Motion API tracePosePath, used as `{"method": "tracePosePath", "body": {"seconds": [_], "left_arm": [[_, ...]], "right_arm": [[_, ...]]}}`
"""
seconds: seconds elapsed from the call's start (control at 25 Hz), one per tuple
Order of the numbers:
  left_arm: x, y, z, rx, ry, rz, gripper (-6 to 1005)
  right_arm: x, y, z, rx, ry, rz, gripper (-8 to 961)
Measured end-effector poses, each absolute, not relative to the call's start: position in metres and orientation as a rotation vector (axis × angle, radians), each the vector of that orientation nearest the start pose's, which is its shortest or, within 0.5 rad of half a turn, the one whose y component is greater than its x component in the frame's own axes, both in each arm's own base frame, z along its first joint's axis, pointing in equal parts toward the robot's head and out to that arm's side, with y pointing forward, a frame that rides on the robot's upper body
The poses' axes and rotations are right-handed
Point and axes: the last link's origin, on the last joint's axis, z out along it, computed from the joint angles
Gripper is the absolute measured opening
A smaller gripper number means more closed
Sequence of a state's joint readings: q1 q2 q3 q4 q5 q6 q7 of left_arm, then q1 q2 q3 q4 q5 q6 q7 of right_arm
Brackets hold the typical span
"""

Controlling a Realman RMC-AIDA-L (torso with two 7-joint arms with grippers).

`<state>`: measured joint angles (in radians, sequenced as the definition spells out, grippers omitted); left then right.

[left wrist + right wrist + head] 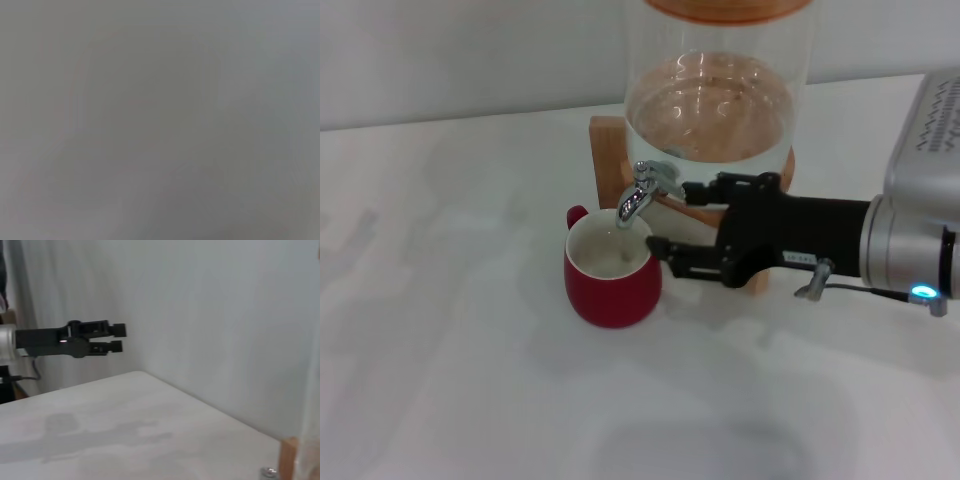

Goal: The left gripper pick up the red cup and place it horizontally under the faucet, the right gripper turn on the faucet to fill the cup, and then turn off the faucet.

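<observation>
Right gripper point(665, 218), reaching in from the robot's right, with its two flat jaws spread apart: the upper jaw lies just beside the lever of the faucet point(642, 195), the lower jaw just beside the rim of the red cup point(612, 272); whether either jaw touches cannot be told, and nothing is gripped. The faucet projects from the base of the glass jar point(712, 95), which sits on a wooden stand point(606, 150). The red cup stands upright on the white table point(450, 330), directly under the spout, handle turned toward the far side; its cream interior shows no clear water level and no stream is visible from the spout. Left gripper point(116, 337), seen only in the right wrist view, held raised well apart from the work, fingers wide open and empty. The left wrist view shows nothing recognisable. Progress, as judged: cup placement appears complete; opening the faucet, filling, and closing it appear to remain.
</observation>
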<state>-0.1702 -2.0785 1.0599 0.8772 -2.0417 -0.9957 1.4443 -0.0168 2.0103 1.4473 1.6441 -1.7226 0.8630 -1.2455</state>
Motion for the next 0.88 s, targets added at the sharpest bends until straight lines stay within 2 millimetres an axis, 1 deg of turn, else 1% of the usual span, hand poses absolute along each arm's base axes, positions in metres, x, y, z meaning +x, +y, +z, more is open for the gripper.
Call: {"method": "tracePosePath", "body": {"seconds": [0.16,0.64,0.72,0.88], "left_arm": [[-0.312,0.334,0.075,-1.725,-1.149,-1.149,833],[-0.313,0.334,0.076,-1.718,-1.153,-1.152,833],[-0.313,0.334,0.076,-1.718,-1.153,-1.153,833],[-0.316,0.330,0.076,-1.712,-1.161,-1.147,833]], "right_arm": [[0.164,0.282,-0.001,-2.534,0.407,0.539,722],[0.154,0.277,-0.009,-2.597,0.352,0.530,722],[0.154,0.277,-0.009,-2.595,0.355,0.530,722],[0.157,0.276,-0.002,-2.567,0.368,0.533,722]]}}
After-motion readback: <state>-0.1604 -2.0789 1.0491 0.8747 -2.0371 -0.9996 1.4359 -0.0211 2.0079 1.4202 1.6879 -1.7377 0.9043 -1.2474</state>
